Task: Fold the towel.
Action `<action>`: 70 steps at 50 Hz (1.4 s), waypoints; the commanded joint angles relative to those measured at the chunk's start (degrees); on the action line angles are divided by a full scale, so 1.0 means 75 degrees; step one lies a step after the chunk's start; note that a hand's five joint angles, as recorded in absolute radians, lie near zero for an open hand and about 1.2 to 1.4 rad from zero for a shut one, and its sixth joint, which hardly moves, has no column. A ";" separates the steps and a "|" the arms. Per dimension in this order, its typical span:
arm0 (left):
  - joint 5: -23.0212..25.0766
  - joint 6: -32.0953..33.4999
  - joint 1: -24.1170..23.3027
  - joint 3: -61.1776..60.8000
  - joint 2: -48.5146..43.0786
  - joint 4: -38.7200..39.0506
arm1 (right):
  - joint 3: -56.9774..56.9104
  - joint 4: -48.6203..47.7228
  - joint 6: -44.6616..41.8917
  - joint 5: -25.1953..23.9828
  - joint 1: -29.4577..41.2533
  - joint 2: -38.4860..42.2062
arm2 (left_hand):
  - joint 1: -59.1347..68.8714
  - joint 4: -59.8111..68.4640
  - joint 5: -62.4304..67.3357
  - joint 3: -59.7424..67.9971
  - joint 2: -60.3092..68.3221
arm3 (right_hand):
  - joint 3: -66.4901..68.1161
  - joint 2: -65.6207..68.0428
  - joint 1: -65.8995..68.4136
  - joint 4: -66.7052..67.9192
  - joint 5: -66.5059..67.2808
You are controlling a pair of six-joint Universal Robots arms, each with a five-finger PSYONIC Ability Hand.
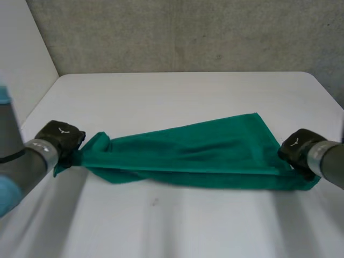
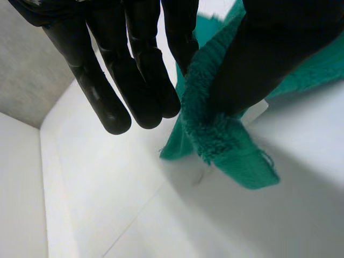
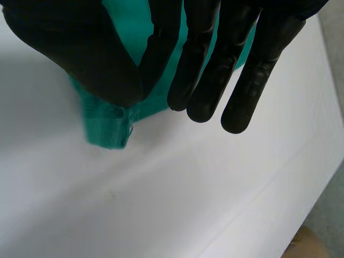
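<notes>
A green towel lies stretched in a long folded band across the white table, pulled between my two hands. My left hand holds its bunched left end. In the left wrist view the thumb pinches the towel's end against one finger while the other fingers hang straight beside it. My right hand holds the right end near the front corner. In the right wrist view its thumb pinches the towel corner against a finger.
A grey wall runs behind the table and a white panel closes its left side. The table's right edge lies close beyond my right hand. Bare tabletop stretches behind and in front of the towel.
</notes>
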 commanded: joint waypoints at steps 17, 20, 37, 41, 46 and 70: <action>-0.0621 -0.0643 -0.0701 0.5233 -0.0432 0.4989 | -0.6147 -0.4841 0.3138 0.0445 0.0429 0.0735 | 0.2161 0.1534 0.1886 0.1567 0.1532 | 0.1647 0.1597 0.3242 0.1587 0.1740; -0.0715 -0.0784 -0.0735 0.4357 -0.0268 0.4558 | -0.5224 -0.4362 0.3114 0.0270 0.0511 -0.0096 | 0.2161 0.1534 0.1886 0.1567 0.1532 | 0.1647 0.1597 0.3242 0.1587 0.1740; -0.0750 -0.0796 -0.1051 0.1752 0.0855 0.4146 | -0.0523 -0.2488 0.6368 -0.0620 0.1424 -0.0086 | 0.2161 0.1534 0.1886 0.1567 0.1532 | -0.5564 -0.5614 -0.3969 -0.5624 -0.5471; -0.0750 -0.0784 -0.1239 0.1939 0.1440 0.3994 | -0.0463 -0.2228 0.7017 -0.0949 0.1554 -0.0027 | 0.2161 0.1534 0.1886 0.1567 0.1532 | -0.5702 -0.5752 -0.4107 -0.5762 -0.5608; -0.0738 -0.0796 -0.1532 0.2314 0.1899 0.3490 | -0.0510 -0.2123 0.8646 -0.1699 0.1812 0.0207 | 0.2161 0.1534 0.1886 0.1567 0.1532 | -0.5904 -0.5954 -0.4309 -0.5964 -0.5810; -0.0773 -0.0620 -0.3244 0.3498 0.2814 0.2739 | -0.3064 -0.2240 1.2325 -0.2039 0.3428 0.2832 | 0.2161 0.1534 0.1886 0.1567 0.1532 | -0.5792 -0.5842 -0.4197 -0.5851 -0.5698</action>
